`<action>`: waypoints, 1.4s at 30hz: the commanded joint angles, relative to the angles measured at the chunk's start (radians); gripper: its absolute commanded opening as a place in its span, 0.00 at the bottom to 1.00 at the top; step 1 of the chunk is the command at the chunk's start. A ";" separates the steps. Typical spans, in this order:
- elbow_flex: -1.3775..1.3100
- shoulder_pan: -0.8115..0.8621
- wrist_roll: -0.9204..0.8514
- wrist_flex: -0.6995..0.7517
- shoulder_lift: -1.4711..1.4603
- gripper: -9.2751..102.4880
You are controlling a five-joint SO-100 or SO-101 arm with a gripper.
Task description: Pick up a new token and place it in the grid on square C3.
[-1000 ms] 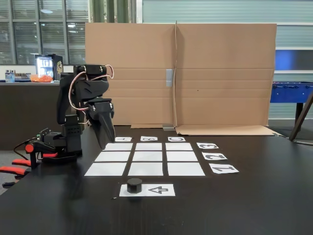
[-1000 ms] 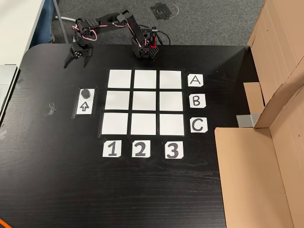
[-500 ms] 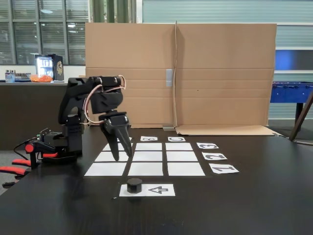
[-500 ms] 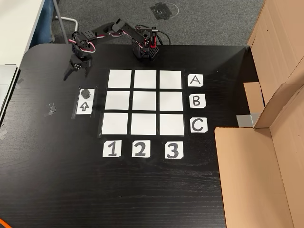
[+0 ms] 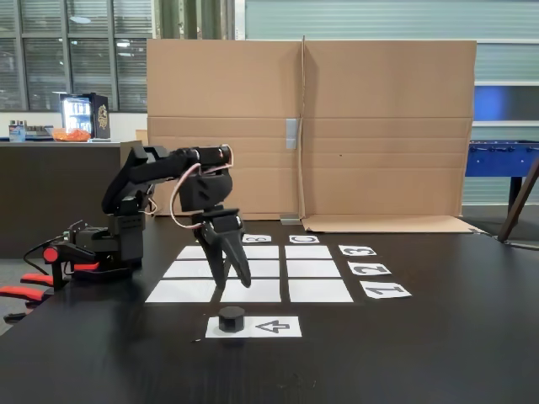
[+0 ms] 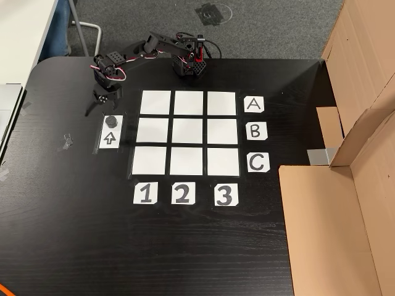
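Note:
The black token (image 5: 232,318) (image 6: 111,120) stands on the end of a white sheet printed with an arrow (image 5: 274,326) (image 6: 109,139), beside the grid (image 5: 253,269) (image 6: 186,132). My gripper (image 5: 234,282) (image 6: 99,110) hangs open, fingers pointing down, just above and slightly behind the token, with nothing between the fingers. Square C3 (image 5: 307,251) (image 6: 223,161) is the bare white corner rectangle where the C label (image 6: 257,162) and the 3 label (image 6: 226,194) meet. All nine squares are bare.
The arm's base (image 5: 93,252) (image 6: 188,61) sits at the table edge by the A row. A tall cardboard screen (image 5: 379,126) (image 6: 345,203) stands past the letter labels. A small scrap of tape (image 6: 66,142) lies near the arrow sheet. The dark table stretches wide beyond the number labels.
The arm has stretched out and lowered, carrying the open gripper from beside the grid's A1 corner to just over the token. The token has not moved.

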 commanded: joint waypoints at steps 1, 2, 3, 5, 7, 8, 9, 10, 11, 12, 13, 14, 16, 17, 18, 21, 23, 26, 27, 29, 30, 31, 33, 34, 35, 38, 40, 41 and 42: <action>-0.043 -0.023 0.014 -0.005 -0.008 0.49; -0.044 -0.028 0.017 -0.005 -0.014 0.49; -0.046 -0.034 0.018 -0.003 -0.020 0.49; -0.052 -0.041 0.023 0.003 -0.031 0.50; -0.054 -0.046 0.026 0.005 -0.038 0.50; -0.054 -0.046 0.029 0.005 -0.041 0.50; -0.054 -0.046 0.032 0.005 -0.044 0.50; -0.054 -0.046 0.035 0.005 -0.046 0.50; -0.054 -0.044 0.041 0.005 -0.049 0.51; -0.054 -0.043 0.048 0.006 -0.052 0.51; -0.054 -0.040 0.052 0.009 -0.054 0.51; -0.054 -0.038 0.055 0.012 -0.055 0.51; -0.054 -0.035 0.061 0.017 -0.057 0.51; -0.054 -0.032 0.066 0.018 -0.058 0.51; -0.054 -0.029 0.069 0.020 -0.060 0.52; -0.054 -0.015 0.086 0.025 -0.066 0.53; -0.054 -0.006 0.094 0.025 -0.072 0.53; -0.054 0.008 0.106 0.025 -0.081 0.55; -0.054 0.011 0.107 0.025 -0.083 0.55; -0.054 0.017 0.107 0.025 -0.086 0.55; -0.054 0.021 0.109 0.025 -0.087 0.55; -0.054 0.025 0.109 0.023 -0.091 0.55; -0.058 0.028 0.109 0.020 -0.098 0.55; -0.063 0.029 0.109 0.020 -0.103 0.55; -0.066 0.029 0.109 0.018 -0.107 0.55; -0.077 0.028 0.107 0.018 -0.121 0.55; -0.083 0.025 0.106 0.020 -0.130 0.55; -0.086 0.023 0.104 0.023 -0.133 0.55; -0.087 0.021 0.104 0.023 -0.137 0.55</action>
